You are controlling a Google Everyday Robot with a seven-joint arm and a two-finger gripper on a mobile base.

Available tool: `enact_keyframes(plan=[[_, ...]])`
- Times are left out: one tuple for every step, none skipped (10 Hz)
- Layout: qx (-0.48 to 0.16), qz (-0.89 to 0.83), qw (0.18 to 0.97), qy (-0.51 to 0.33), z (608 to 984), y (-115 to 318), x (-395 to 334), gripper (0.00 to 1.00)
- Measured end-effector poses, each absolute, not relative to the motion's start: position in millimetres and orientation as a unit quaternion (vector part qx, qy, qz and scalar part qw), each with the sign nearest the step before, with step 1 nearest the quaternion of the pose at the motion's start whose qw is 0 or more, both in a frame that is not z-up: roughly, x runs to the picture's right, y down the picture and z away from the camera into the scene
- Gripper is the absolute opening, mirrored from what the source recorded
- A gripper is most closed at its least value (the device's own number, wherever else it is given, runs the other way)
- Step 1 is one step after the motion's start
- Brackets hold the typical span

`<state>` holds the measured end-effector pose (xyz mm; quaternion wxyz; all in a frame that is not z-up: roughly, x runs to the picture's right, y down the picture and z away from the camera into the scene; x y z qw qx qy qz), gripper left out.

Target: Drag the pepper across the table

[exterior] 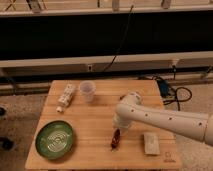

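Note:
The pepper (pixel 116 139), small, slim and dark red, lies on the light wooden table (pixel 95 120) near the front edge, right of centre. My gripper (pixel 119 128) hangs from the white arm, which reaches in from the right. It is directly over the pepper's upper end, at or just above the tabletop. The wrist hides where it meets the pepper.
A green plate (pixel 54 140) sits at the front left. A clear plastic cup (pixel 87 90) and a white packet (pixel 65 97) stand at the back left. A pale rectangular block (pixel 150 143) lies right of the pepper. Cables lie on the floor at the right.

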<state>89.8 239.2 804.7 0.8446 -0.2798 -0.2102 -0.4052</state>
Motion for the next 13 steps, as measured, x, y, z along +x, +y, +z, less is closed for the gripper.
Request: enact_keyframes(plan=[[-0.279,-0.4,0.847,-0.211,805,235,100,0.0],[-0.279,-0.397,0.848,-0.213,805,232,102,0.0],[-0.278,-0.397,0.848,-0.215,805,231,101,0.0],[-0.276,-0.396,0.849,-0.216,805,230,102,0.0],[-0.274,-0.392,0.851,-0.218,805,227,106,0.0],[-0.274,-0.39,0.852,-0.218,805,225,111,0.0],[-0.274,-0.386,0.854,-0.217,805,224,118,0.0],[-0.276,-0.383,0.855,-0.216,804,223,121,0.0],[-0.275,-0.382,0.855,-0.217,804,222,119,0.0],[-0.274,-0.38,0.856,-0.217,804,220,119,0.0],[-0.272,-0.377,0.859,-0.217,806,215,124,0.0],[-0.272,-0.375,0.859,-0.217,806,212,129,0.0],[-0.275,-0.373,0.86,-0.215,806,211,139,0.0]])
